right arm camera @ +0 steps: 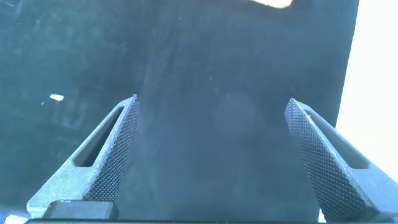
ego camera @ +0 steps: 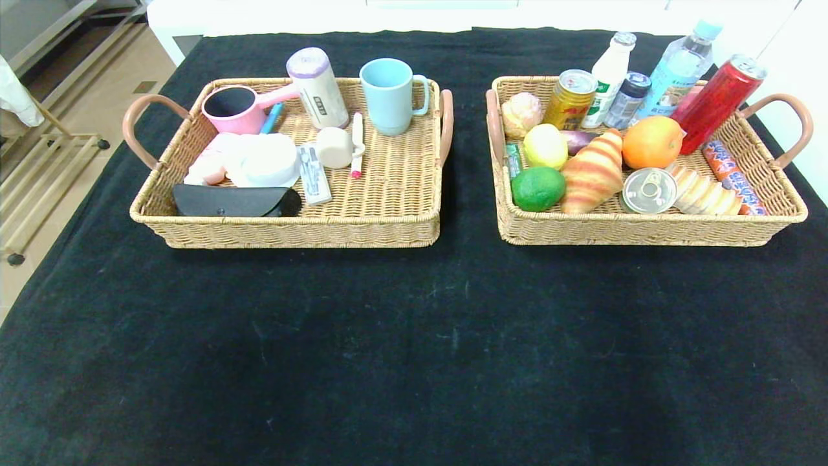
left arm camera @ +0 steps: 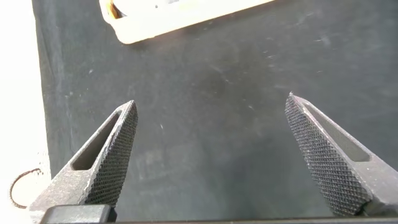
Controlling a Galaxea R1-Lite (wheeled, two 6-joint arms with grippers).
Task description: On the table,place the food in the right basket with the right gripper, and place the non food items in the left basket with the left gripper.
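Baskets are sitting side by side at the far end of the black cloth (ego camera: 414,336), and everything already seems to be lying sorted inside them, with nothing left loose on the cloth. The left basket (ego camera: 388,223) is holding the non-food: a blue mug (ego camera: 390,96), a pink scoop (ego camera: 236,109), a black case (ego camera: 234,200) and some white pieces I am not managing to identify from here. The right basket (ego camera: 647,230) is carrying the food: a croissant (ego camera: 592,173), an orange (ego camera: 652,142), a lime (ego camera: 538,188), a red can (ego camera: 717,103) and bottles leaning at the back. Judging by looks, the fruit is offering a firm, rounded, slightly slippery grip across its middle; the croissant is probably asking for a light squeeze at its thick centre; the cans are looking stiff and smooth, best taken around the body; the mug is looking rigid and breakable, best gripped at the rim. The left gripper (left arm camera: 211,134) and right gripper (right arm camera: 211,134) are both hanging over bare cloth with jaws spread wide, holding nothing.
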